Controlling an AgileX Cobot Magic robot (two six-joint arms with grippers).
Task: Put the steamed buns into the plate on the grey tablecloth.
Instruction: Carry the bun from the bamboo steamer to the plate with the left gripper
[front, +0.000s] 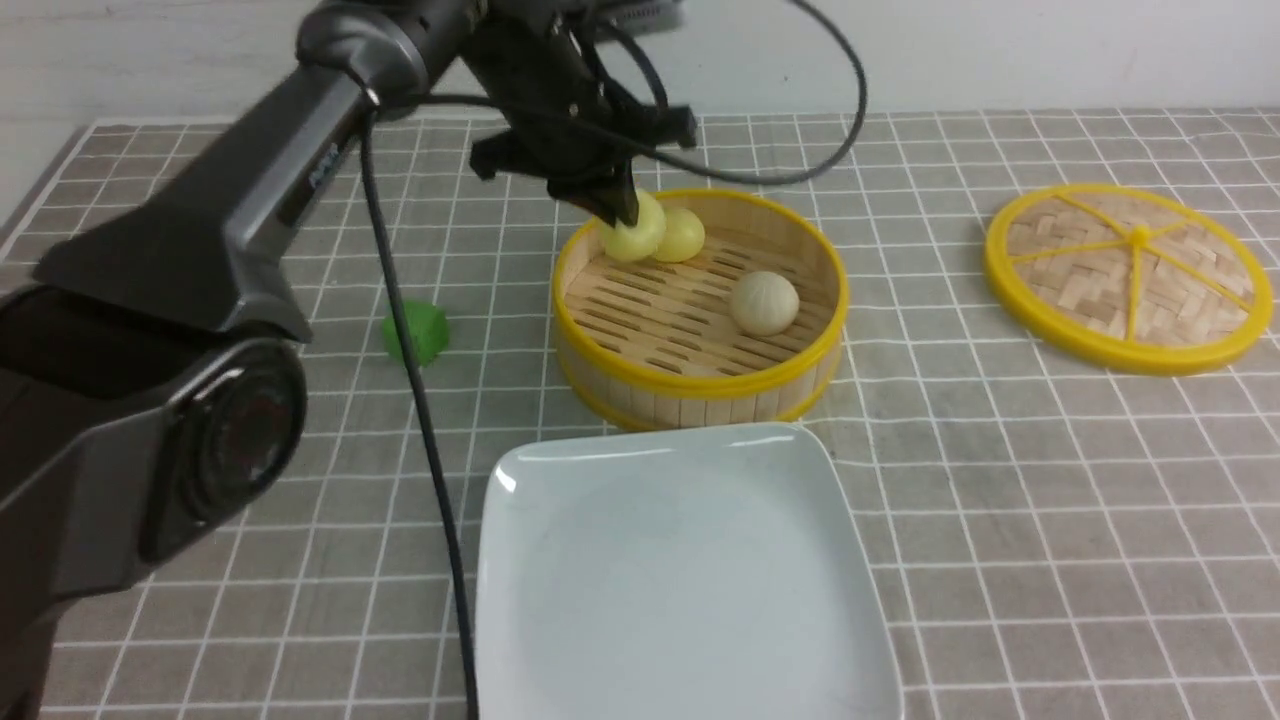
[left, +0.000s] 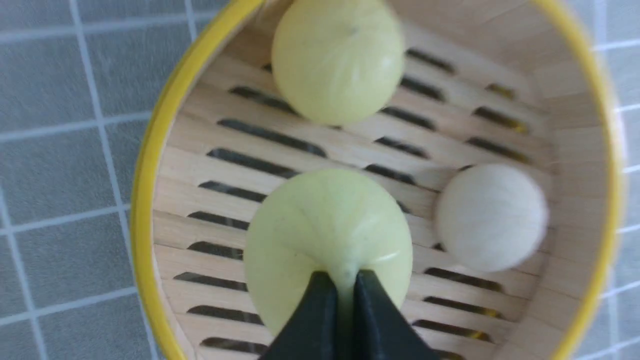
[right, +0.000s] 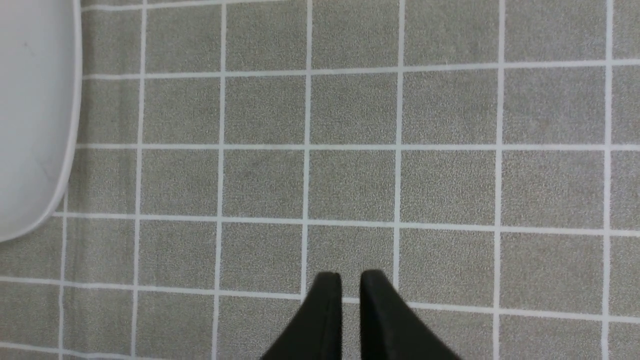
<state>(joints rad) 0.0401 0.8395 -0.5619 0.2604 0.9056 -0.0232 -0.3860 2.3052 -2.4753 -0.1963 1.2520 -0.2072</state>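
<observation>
Grip: left fingers (left: 310, 325) pinched shut on the crown of one pale yellow bun (left: 327, 235) at 11 o'clock in the steamer basket (front: 700, 385) — plate (front: 680, 570) lies at 6 o'clock from it, just past the basket's near wall — right fingers (right: 327, 310) narrow, empty, over the grey tablecloth (right: 350, 175).

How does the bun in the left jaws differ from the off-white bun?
The pinched bun is pale yellow, the off-white bun beige. The left gripper has its jaws shut on the pinched bun's top; the off-white bun lies free on the floor of the steamer basket. The pinched bun is by the basket's far-left rim, the off-white bun toward its right. Both are round, the pinched bun smooth, the off-white one pleated.
</observation>
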